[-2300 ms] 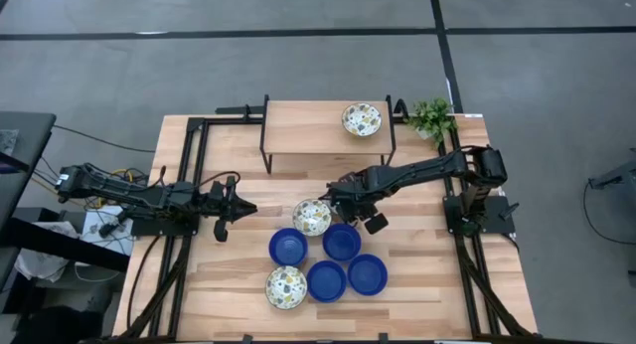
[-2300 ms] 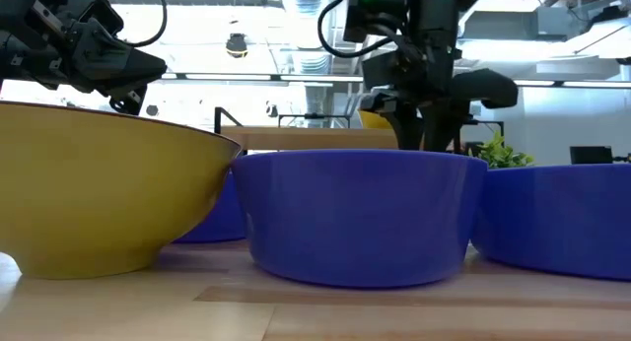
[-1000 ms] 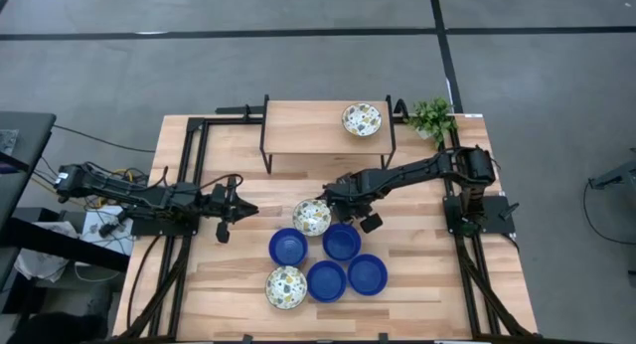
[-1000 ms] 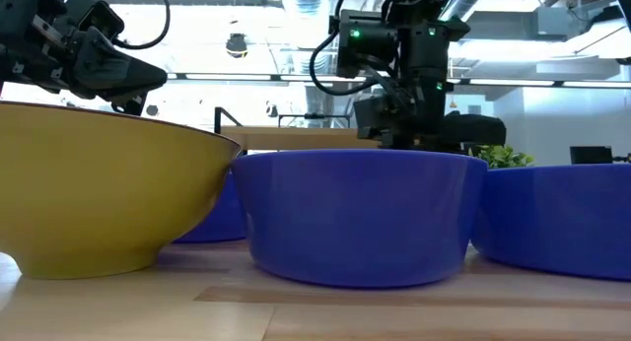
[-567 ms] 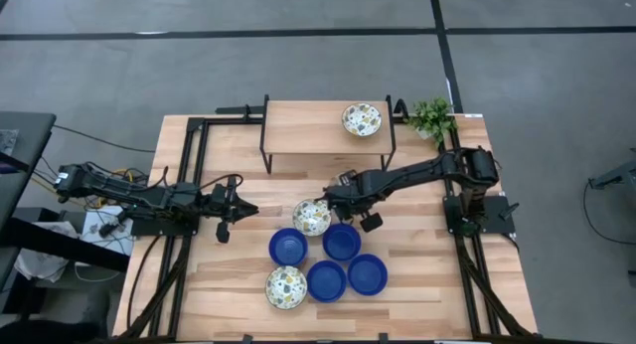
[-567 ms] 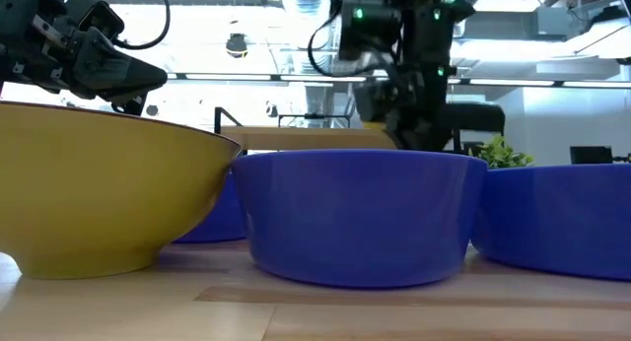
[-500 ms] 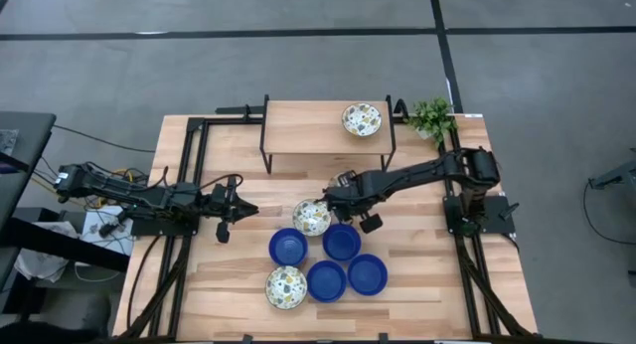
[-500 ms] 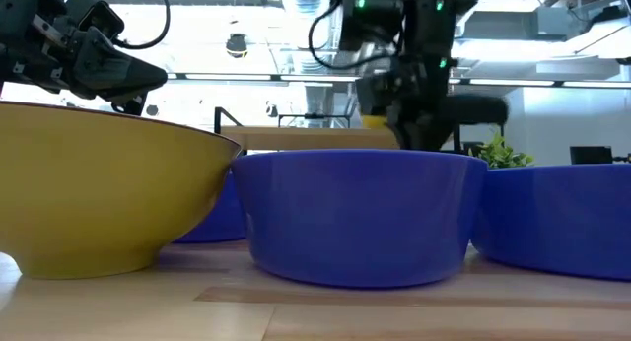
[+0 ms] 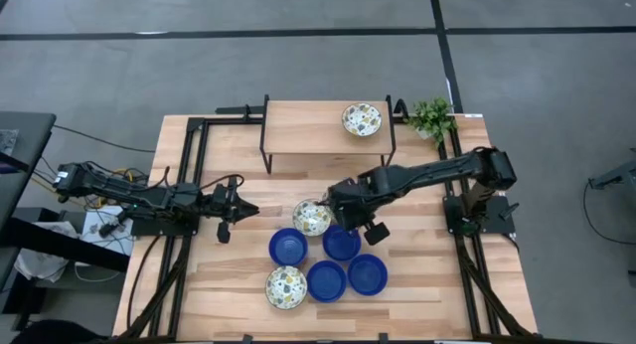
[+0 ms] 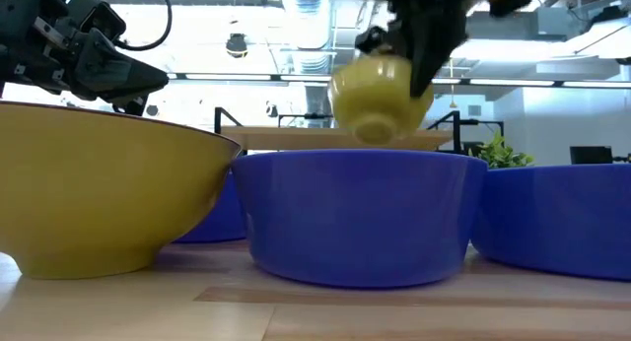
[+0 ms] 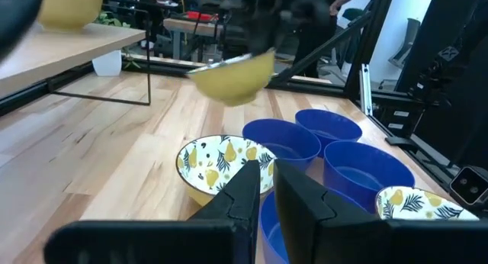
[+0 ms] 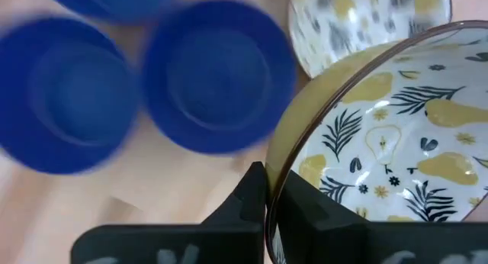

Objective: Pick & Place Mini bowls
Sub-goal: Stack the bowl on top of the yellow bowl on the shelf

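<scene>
My right gripper [image 9: 332,208] is shut on a white mini bowl with a green-yellow pattern [image 12: 381,157], yellow outside [image 10: 380,93], held in the air over the table's middle. A second patterned bowl [image 11: 221,161] rests on its base on the table just under it. Several blue mini bowls [image 9: 341,243] and another patterned one [image 9: 286,287] stand on the table nearer the front. One patterned bowl [image 9: 362,118] stands on the raised shelf. My left gripper [image 9: 241,207] hovers shut at the left, pointing level at the group. My right gripper pinches the patterned bowl's rim [image 12: 268,189], one finger inside the bowl and one outside. The fingers come from above, pointing steeply down. The bowl hangs tilted below them [image 10: 380,93], lifted clear of the table and the other bowls.
A wooden shelf on black legs [image 9: 308,125] spans the far middle of the table. A small green plant [image 9: 431,115] stands at the far right corner. Bare wood lies left of the bowls and along the front edge [image 9: 199,284].
My right gripper has shut on the patterned bowl's rim and risen, carrying the bowl up clear of the table; the bowl now hangs tilted. The patterned bowl beneath it has stayed in place.
</scene>
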Available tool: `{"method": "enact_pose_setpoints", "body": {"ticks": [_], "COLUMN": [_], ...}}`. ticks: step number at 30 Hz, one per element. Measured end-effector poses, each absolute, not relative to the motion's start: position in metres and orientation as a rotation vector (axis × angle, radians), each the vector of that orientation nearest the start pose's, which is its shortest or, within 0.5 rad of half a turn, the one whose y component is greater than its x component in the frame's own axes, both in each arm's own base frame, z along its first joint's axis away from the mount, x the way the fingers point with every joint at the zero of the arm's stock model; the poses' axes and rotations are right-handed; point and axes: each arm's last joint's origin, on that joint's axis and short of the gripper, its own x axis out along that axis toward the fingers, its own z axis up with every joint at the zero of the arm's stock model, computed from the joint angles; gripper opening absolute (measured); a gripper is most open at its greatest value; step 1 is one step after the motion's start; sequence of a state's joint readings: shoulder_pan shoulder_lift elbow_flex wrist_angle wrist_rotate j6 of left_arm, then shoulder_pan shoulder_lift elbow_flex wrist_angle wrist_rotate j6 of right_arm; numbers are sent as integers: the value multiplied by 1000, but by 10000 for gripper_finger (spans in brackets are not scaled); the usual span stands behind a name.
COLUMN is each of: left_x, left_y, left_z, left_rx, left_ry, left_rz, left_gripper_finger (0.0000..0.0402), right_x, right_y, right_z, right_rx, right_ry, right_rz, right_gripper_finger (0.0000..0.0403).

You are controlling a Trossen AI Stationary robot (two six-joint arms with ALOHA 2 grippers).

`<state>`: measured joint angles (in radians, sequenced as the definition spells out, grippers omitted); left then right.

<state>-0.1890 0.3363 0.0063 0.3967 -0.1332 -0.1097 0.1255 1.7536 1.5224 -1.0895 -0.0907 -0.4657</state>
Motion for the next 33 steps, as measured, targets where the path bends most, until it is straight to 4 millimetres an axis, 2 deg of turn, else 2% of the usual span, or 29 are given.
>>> {"method": "enact_pose_setpoints", "body": {"ticks": [5, 12, 22, 26, 30, 33], "left_x": [117, 117, 116, 116, 116, 116], "left_y": [-18, -18, -18, -18, -18, -18], "left_z": [176, 178, 179, 180, 180, 180], "left_rx": [-126, -129, -131, -132, -133, -133], "left_ry": [-78, -98, -110, -118, -120, -122], "left_rz": [-60, -61, -62, -63, -63, -63], "left_gripper_finger": [39, 39, 39, 39, 39, 39], "right_x": [334, 329, 327, 329, 330, 330], "right_y": [44, 42, 46, 48, 47, 46], "right_z": [301, 341, 383, 387, 381, 378], "right_rx": [-208, 78, 185, 199, 222, 203], "right_ry": [1107, 785, 479, 460, 514, 551], "right_rz": [636, 892, 1068, 1062, 1036, 944], "right_gripper_finger": [5, 3, 3, 3, 2, 3]}}
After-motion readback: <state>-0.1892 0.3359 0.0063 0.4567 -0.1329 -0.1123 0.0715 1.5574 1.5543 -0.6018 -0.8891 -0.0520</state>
